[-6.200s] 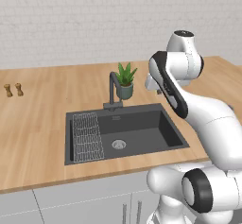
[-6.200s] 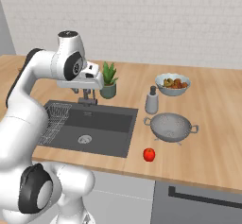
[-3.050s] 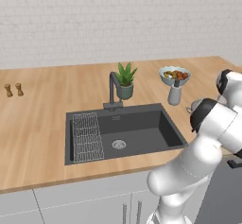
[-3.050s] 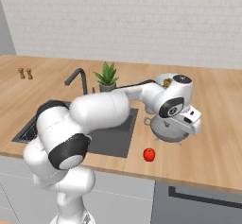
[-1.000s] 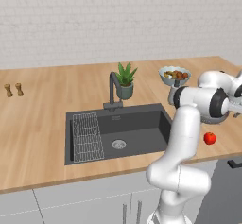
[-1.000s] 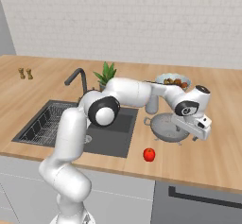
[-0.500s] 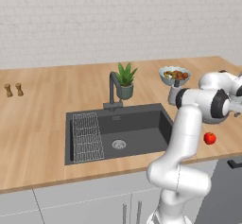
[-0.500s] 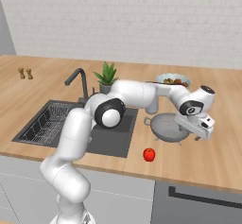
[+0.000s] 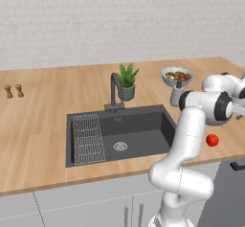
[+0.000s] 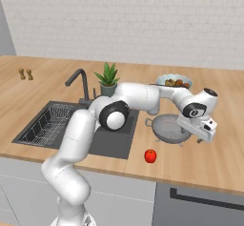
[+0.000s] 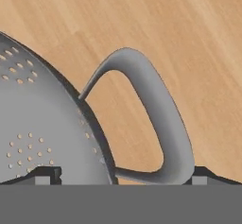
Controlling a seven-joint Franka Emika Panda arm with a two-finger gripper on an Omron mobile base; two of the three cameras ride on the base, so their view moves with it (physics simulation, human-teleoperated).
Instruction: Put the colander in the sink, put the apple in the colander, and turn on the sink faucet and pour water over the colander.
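The silver-grey colander (image 10: pixel 167 126) stands on the wooden counter right of the sink (image 10: pixel 71 113). Its holed wall (image 11: pixel 38 124) and one loop handle (image 11: pixel 158 119) show close up in the hand view. My gripper (image 11: pixel 123 176) is open, one fingertip (image 11: pixel 46 173) against the bowl side and the other outside the handle, so the handle lies between the jaws. In the right base view the gripper (image 10: pixel 202 135) hangs at the colander's right handle. The red apple (image 10: pixel 150 156) (image 9: pixel 212 140) lies near the counter's front edge. The dark faucet (image 10: pixel 78 82) (image 9: pixel 114 89) rises behind the sink (image 9: pixel 139 130).
A pale fruit bowl (image 10: pixel 174 82) (image 9: pixel 177 75) and a grey shaker (image 9: pixel 177 95) stand behind the colander. A potted plant (image 10: pixel 108 79) (image 9: pixel 127 82) sits beside the faucet. A wire rack (image 9: pixel 88 137) lies in the sink's left part. Two small shakers (image 9: pixel 13 91) stand far left.
The arm has swung from above the faucet over to the colander. In the last second the hand has barely shifted at the right handle, and the jaws have stayed open.
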